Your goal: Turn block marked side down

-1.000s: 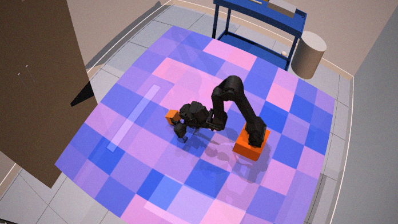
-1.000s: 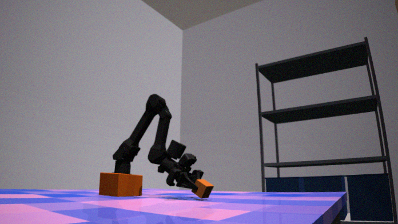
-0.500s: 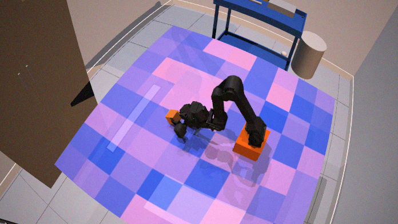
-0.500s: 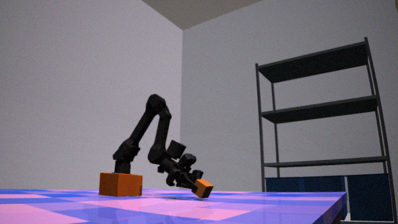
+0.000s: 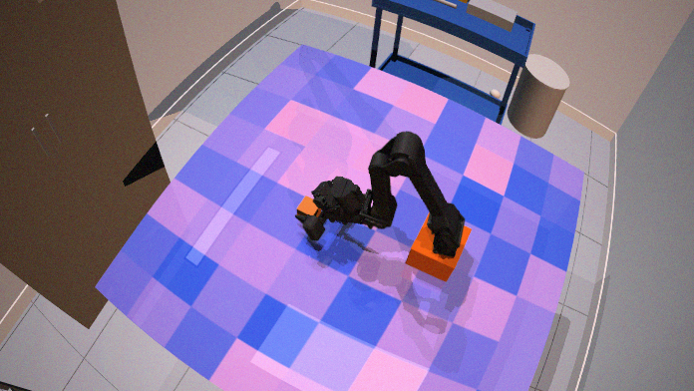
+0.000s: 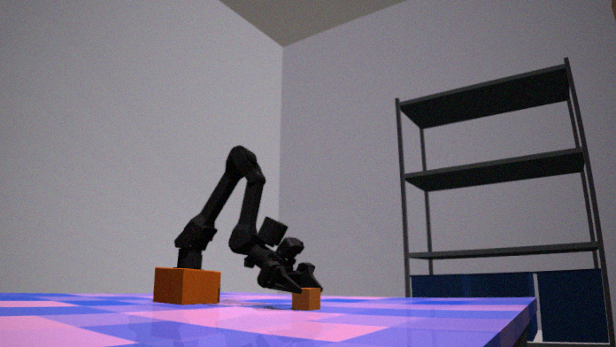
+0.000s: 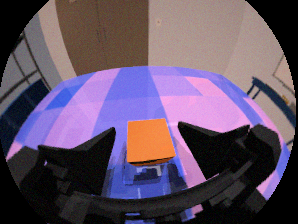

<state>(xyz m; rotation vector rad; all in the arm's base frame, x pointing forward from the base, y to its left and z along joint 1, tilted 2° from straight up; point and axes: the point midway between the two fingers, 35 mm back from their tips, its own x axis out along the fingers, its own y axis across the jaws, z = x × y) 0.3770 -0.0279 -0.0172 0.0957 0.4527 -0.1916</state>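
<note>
Gripper (image 5: 313, 209) (image 6: 311, 289) (image 7: 147, 127) spread wide, nothing pinched; orange block (image 5: 308, 205) (image 6: 306, 299) (image 7: 149, 141) flat on patterned table (image 5: 359, 309) (image 6: 248, 329) (image 7: 200, 107), inward of the edge facing the brown cabinet (image 5: 65, 165) (image 7: 102, 35); release done, marked side not identifiable, so turn unconfirmed; withdrawal probably left

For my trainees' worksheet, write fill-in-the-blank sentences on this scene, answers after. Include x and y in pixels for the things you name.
1. The block (image 5: 308, 205) (image 6: 306, 299) (image 7: 150, 141) is coloured ____.
2. The gripper (image 5: 315, 209) (image 6: 311, 289) (image 7: 147, 127) has its fingers ____, clear of the block's sides.
3. The block is resting on the ____.
4. The shelf unit (image 6: 402, 195) in the exterior view has its boards coloured ____.

Missing words: orange; apart; table; black
</note>
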